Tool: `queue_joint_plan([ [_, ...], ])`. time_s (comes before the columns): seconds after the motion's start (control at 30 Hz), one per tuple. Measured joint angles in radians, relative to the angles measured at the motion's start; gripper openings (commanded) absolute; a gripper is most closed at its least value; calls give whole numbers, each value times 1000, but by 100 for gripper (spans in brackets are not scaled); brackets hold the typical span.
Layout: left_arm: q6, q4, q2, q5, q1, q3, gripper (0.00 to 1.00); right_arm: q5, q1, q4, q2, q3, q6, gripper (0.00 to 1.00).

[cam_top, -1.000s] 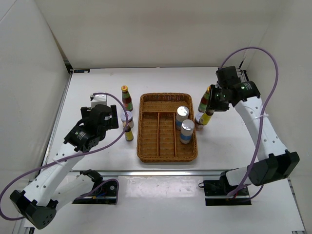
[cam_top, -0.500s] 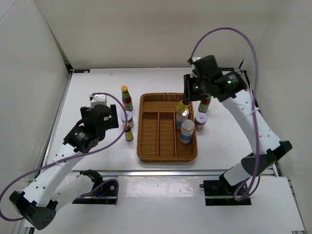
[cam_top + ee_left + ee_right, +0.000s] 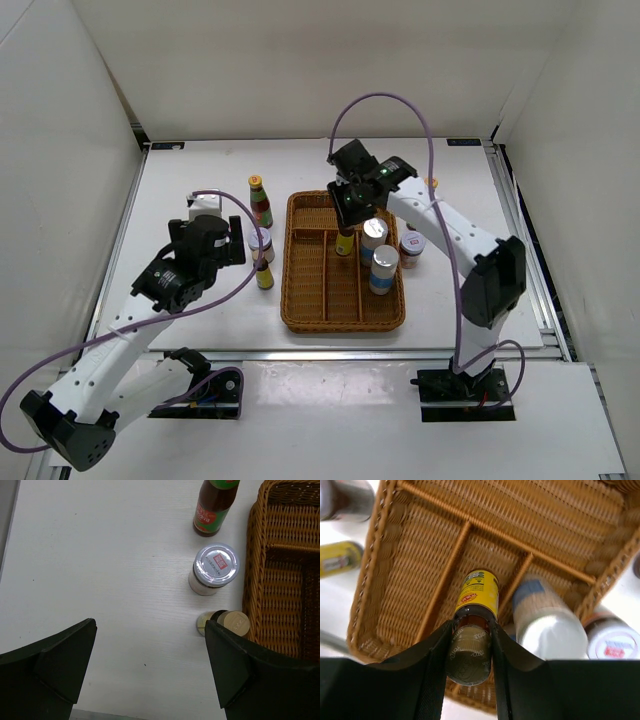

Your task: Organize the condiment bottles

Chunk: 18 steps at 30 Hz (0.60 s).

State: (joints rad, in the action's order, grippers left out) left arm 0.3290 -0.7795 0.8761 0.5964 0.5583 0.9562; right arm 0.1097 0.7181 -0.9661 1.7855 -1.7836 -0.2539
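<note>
L gripper (image 3: pixel 150 625): jaws spread wide, nothing between them. Ahead of it and to its right, 3 condiment bottles are lined up on the table (image 3: pixel 100 555), along the outside of the wicker tray's (image 3: pixel 280 580) L wall. The tall red-green bottle (image 3: pixel 214 507) is farthest from the gripper and the white-red-lidded jar (image 3: pixel 215 569) is in the middle. The small brown yellow-capped bottle (image 3: pixel 233 623) is closest, just by the R fingertip and just beside the tray wall. None is touched by the fingers.

Tray: split into a cross compartment at the far end and 3 long ones. In the R long compartment, the far shaker (image 3: pixel 374 232) and the near shaker (image 3: pixel 384 268) are stood upright, one behind the other, silver lids up.

R gripper (image 3: pixel 470 630): pinched on the top of the held brown bottle (image 3: pixel 477 592), which is hung upright below the fingers, over the mid long compartment. Whether its base meets the wicker cannot be told. The shakers are just to this gripper's R. Further R, outside the tray, the second jar (image 3: pixel 412 245) is stood on the table. Behind the R arm, only the yellow cap and a bit of the base of the second tall bottle (image 3: pixel 432 182) are seen.
</note>
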Motion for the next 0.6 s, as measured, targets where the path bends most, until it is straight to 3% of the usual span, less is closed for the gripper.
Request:
queue_joint_plan([
  [0.2, -17, 23, 3, -71, 0, -6, 100, -6, -2, 80, 105, 24, 4, 0],
  [0.3, -32, 42, 11, -129, 0, -16, 100, -5, -2, 101, 142, 33, 3, 11],
  [0.4, -42, 56, 42, -179, 6, -16, 100, 3, -2, 115, 143, 33, 0, 12],
  [0.53, -53, 60, 85, -233, 21, -16, 100, 8, -2, 122, 143, 35, -4, 56],
  [0.6, -57, 65, 96, -249, 24, -16, 100, 8, -2, 130, 143, 42, -9, 70],
])
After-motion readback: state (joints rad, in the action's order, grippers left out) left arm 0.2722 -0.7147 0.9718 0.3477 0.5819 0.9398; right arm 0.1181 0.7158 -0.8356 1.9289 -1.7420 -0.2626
